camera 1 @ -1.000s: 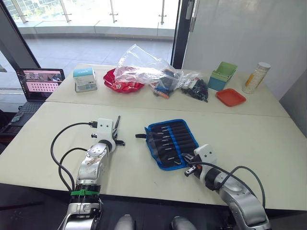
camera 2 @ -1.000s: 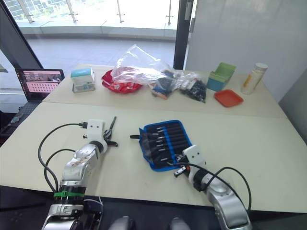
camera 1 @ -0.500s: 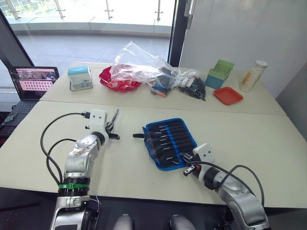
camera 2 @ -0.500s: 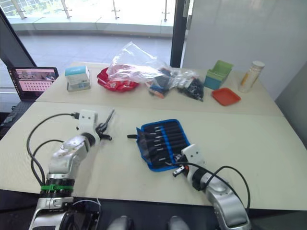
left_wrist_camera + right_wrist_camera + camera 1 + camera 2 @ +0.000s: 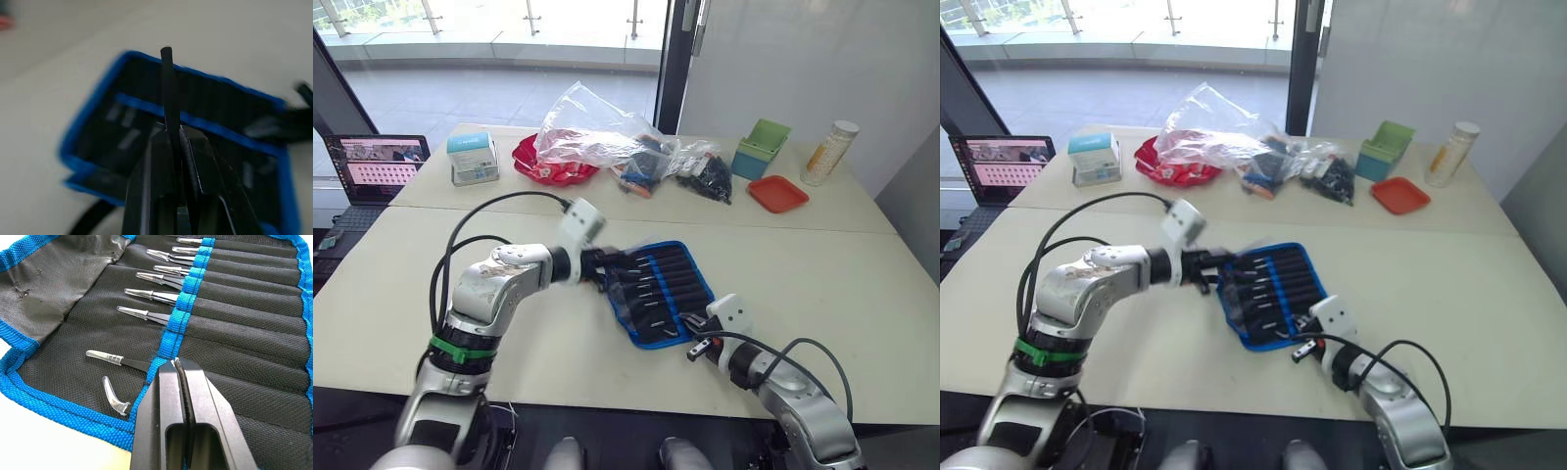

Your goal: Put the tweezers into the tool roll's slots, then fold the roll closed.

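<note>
Pale tabletops filled the scene, with a laptop [image 5: 374,168] at the far left and a clear plastic bag [image 5: 597,132], a green box [image 5: 760,151], a red tray [image 5: 777,194] and a bottle [image 5: 829,154] along the far edge. No writing on any of them could be read.

The tool roll [image 5: 658,291] lay open and flat near the middle of the near table, its slots [image 5: 244,318] running side by side across the inner face, with several tweezers [image 5: 146,295] already seated, silvery tips pointing toward the roll's left flap.

The left gripper [image 5: 603,262] hung at the roll's far left edge, its fingers pinching one slim black tweezer [image 5: 167,88] whose long axis ran forward out of the jaws, over the roll. The left arm was plainly the one placed to seat it; the tweezer probably needed lining up with a free slot.

The right gripper [image 5: 176,369] rested at the roll's near right corner, fingers pressed together over the blue band [image 5: 182,316], holding nothing.
</note>
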Robot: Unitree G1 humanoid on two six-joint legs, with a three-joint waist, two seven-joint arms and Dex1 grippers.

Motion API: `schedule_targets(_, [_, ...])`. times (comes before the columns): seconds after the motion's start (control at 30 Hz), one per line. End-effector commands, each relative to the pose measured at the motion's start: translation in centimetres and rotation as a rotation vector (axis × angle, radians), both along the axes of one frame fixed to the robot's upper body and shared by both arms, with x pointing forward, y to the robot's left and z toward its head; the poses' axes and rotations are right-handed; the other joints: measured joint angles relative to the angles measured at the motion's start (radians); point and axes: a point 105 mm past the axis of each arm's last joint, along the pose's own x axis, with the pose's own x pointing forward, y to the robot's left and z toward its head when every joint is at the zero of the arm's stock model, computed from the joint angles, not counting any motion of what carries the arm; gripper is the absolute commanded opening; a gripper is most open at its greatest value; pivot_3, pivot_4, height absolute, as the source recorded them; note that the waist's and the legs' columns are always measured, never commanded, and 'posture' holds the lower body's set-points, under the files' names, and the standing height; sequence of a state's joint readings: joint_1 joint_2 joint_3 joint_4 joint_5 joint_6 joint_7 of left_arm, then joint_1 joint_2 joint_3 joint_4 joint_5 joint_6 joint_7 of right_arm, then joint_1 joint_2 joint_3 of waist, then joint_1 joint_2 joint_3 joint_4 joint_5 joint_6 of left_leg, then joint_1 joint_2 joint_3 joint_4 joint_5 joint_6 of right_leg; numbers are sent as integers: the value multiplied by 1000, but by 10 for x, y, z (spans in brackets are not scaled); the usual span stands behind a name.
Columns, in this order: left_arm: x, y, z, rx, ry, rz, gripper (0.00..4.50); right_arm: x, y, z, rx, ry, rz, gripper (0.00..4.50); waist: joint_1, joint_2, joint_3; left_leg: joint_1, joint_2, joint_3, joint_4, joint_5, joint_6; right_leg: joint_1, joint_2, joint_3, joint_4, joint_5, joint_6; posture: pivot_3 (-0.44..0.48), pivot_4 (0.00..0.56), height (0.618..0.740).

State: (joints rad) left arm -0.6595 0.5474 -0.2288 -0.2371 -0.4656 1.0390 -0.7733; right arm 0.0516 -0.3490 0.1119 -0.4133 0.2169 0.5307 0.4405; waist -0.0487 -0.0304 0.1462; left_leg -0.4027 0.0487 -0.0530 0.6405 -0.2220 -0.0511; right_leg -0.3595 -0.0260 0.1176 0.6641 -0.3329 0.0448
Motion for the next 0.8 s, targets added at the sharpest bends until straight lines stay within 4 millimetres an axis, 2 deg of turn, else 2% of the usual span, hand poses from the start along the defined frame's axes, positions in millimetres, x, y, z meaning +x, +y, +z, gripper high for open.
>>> schedule_targets(0.03, [-18,0,-5,121,30,-106,44,-7,-3,-15,-22,58,-5,0,2,1,1,0,0,0,0,0,0,0,0,0,0,0,0,0,150,717])
schedule_targets(0.13, [-25,3,-9,198,59,-152,44,-8,-4,-15,-20,57,-17,0,4,1,3,0,0,0,0,0,0,0,1,0,0,0,0,0,150,717])
schedule_targets(0.4, [-16,3,-10,303,19,-167,44,-10,-2,-15,-12,57,-30,0,6,-1,4,-2,0,0,1,0,0,-2,1,1,-1,0,0,0,150,717])
schedule_targets(0.53, [-13,4,-17,366,8,-174,44,-10,-1,-15,-8,58,-41,0,7,-1,4,-4,0,0,1,0,0,-4,1,1,0,0,0,0,150,717])
schedule_targets(0.8, [-4,-13,-21,391,-40,-197,44,-8,1,-14,-2,58,-47,0,9,-2,4,-4,0,1,3,0,0,-4,1,1,0,0,0,0,150,717])
